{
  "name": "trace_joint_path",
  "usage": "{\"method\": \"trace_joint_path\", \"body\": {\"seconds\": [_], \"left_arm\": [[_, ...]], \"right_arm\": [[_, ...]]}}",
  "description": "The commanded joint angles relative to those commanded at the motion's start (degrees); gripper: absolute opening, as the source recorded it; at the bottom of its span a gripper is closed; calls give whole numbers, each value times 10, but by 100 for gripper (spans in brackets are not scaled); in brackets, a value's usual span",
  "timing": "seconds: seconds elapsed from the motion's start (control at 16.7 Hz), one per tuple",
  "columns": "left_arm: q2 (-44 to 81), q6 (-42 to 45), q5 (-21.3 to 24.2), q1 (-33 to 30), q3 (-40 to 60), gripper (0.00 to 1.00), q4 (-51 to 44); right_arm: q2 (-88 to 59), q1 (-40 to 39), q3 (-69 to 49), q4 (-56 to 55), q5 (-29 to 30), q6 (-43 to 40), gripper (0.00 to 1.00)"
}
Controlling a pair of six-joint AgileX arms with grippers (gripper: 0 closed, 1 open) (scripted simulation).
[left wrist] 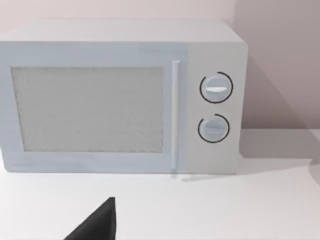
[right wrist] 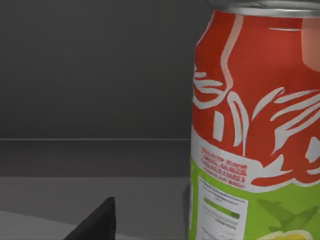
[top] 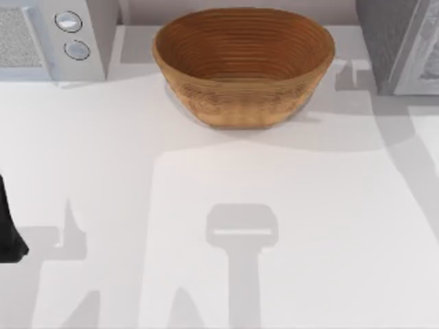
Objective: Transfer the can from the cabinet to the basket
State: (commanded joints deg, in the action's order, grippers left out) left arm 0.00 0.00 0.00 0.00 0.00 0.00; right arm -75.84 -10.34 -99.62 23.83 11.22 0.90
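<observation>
The can (right wrist: 255, 125) stands upright, red with white script, a green lower band and a silver top. It is very close in the right wrist view, inside the cabinet's dark grey interior (right wrist: 95, 75). A dark part of my right gripper (right wrist: 97, 225) shows beside the can. The cabinet (top: 401, 44) is at the table's far right corner, dark speckled with a pale framed door. The brown woven basket (top: 243, 65) sits at the back middle of the table, and nothing shows inside it. My left arm (top: 8, 229) is parked at the table's left edge.
A white appliance with two round knobs (top: 68, 34) stands at the back left corner, and my left wrist camera faces its front (left wrist: 120, 100). White tabletop (top: 226, 205) stretches between the basket and the near edge.
</observation>
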Motion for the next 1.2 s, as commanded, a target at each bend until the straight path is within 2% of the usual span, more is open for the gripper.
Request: {"method": "trace_joint_path", "body": {"seconds": [0.6, 1.2], "left_arm": [[0, 0, 0, 0, 0, 100, 0], [0, 0, 0, 0, 0, 100, 0]], "right_arm": [[-12, 27, 2, -20, -26, -2, 100], [-134, 47, -100, -38, -42, -2, 100]]}}
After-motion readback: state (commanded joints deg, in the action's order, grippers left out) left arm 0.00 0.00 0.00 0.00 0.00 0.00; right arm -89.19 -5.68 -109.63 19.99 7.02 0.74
